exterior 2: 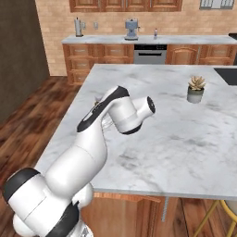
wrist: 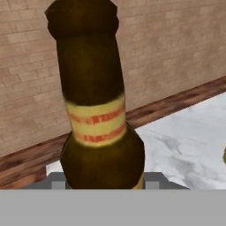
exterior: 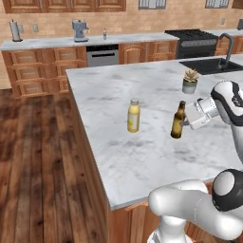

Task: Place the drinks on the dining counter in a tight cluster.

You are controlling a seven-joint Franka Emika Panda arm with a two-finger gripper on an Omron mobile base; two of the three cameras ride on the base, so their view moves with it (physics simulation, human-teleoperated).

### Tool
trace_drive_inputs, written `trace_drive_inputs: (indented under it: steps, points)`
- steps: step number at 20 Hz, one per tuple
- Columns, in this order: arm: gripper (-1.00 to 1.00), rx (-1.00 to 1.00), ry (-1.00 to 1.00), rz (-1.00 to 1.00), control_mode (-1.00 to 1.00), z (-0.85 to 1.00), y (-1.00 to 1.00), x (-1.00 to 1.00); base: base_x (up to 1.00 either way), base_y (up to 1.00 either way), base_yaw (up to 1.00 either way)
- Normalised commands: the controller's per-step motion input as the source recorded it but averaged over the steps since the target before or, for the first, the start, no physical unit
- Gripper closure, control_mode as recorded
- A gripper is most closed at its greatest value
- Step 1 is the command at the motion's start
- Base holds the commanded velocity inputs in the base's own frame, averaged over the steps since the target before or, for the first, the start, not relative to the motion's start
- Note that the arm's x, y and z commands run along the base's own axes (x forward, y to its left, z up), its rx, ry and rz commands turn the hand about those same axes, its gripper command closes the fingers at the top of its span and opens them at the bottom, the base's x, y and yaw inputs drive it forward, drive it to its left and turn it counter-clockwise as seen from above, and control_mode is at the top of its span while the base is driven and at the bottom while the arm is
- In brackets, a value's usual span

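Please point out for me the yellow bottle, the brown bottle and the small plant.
yellow bottle (exterior: 134, 118): left base view, on its body.
brown bottle (exterior: 177, 124): left base view, on its lower body.
plant (exterior 2: 196, 90): right base view, on the leaves just above the pot's rim.

A dark brown bottle (wrist: 95, 101) with a yellow, red-striped neck label stands upright and close, white marble counter (wrist: 190, 141) and brick wall (wrist: 176, 44) behind it.

Brick wall (exterior: 142, 21), wooden cabinets (exterior: 33, 71), plank floor (exterior: 38, 166), black stove (exterior: 197, 40).
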Motion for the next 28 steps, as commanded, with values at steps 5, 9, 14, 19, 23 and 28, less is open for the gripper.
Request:
trace_drive_inputs:
  steps: [5,9,14,19,23,28]
  points:
    - [1.0,0.01,0.12,0.37,-1.0,0.0,-0.01,1.0,0.0,0.0,0.0]
    - [1.0,0.0,0.08,0.3,-1.0,-0.03,-0.02,0.91,0.0,0.0,0.0]
    - [1.0,0.0,0.0,0.12,-1.0,-0.17,-0.35,0.79,0.0,0.0,0.0]
    - [1.0,0.0,-0.05,0.03,-1.0,-0.36,-0.03,0.33,0.0,0.0,0.0]
    - [1.0,0.0,-0.01,0.01,-1.0,-0.34,0.0,0.06,0.0,0.0,0.0]
    - [1.0,0.02,-0.03,0.05,-1.0,-0.26,0.0,0.0,0.0,0.0,0.0]
